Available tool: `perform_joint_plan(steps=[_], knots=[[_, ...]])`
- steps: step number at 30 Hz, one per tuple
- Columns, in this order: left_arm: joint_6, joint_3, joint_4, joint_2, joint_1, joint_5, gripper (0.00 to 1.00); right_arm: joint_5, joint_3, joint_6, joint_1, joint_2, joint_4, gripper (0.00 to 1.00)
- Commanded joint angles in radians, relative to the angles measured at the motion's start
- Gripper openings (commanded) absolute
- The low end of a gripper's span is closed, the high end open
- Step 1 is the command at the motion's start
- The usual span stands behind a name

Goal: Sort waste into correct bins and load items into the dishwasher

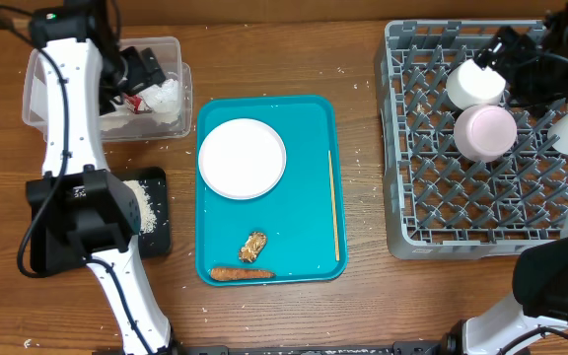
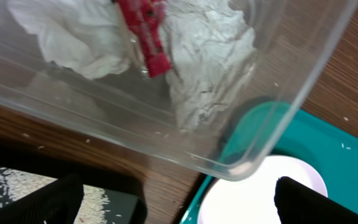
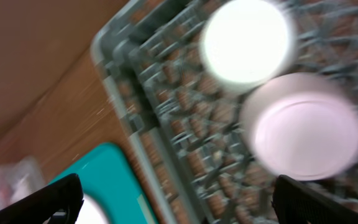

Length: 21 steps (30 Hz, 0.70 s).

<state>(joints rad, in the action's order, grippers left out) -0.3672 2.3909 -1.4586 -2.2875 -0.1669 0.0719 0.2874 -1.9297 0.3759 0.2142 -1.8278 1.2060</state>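
Observation:
The clear tub (image 1: 35, 94) at the far left holds crumpled white napkins (image 2: 210, 68) and the red-and-silver wrapper (image 2: 148, 34). My left gripper (image 1: 148, 67) hangs open above the tub with nothing between its fingers (image 2: 48, 202). On the teal tray (image 1: 304, 128) lie a white plate (image 1: 242, 158), a thin wooden stick (image 1: 334, 202), a brown lump (image 1: 253, 247) and a brown-orange food stick (image 1: 240, 274). The grey rack (image 1: 412, 227) at the right carries an upturned white cup (image 1: 475, 84) and a pale pink one (image 1: 485, 131). My right gripper (image 1: 509, 47) is open and empty over the rack's far side.
A flat black tray (image 1: 158, 232) with white rice (image 1: 144, 207) sits at the near left, partly under the left arm. Loose grains dot the wooden table (image 1: 363, 59) round the teal tray. Both arm bases stand at the near edge.

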Motion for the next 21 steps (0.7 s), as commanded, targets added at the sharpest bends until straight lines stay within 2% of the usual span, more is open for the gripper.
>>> perform_joint_plan(steps=[1, 9, 13, 17, 21], knots=[[-0.007, 0.020, 0.002, 0.011, -0.025, 0.018, 1.00, 0.192, -0.002, -0.102, -0.068, 0.017, 0.018, 1.00], [-0.007, 0.019, 0.020, 0.011, -0.035, 0.018, 1.00, -0.041, 0.135, -0.111, -0.404, 0.005, 0.037, 1.00], [-0.006, 0.020, 0.027, 0.011, -0.035, 0.018, 1.00, -0.114, 0.228, -0.016, -0.579, -0.034, -0.023, 0.95], [-0.006, 0.020, 0.027, 0.011, -0.035, 0.018, 1.00, -0.225, 0.280, 0.052, -0.692, -0.089, -0.047, 0.95], [-0.006, 0.020, 0.027, 0.011, -0.035, 0.017, 1.00, -0.205, 0.282, 0.070, -0.753, -0.169, -0.049, 0.94]])
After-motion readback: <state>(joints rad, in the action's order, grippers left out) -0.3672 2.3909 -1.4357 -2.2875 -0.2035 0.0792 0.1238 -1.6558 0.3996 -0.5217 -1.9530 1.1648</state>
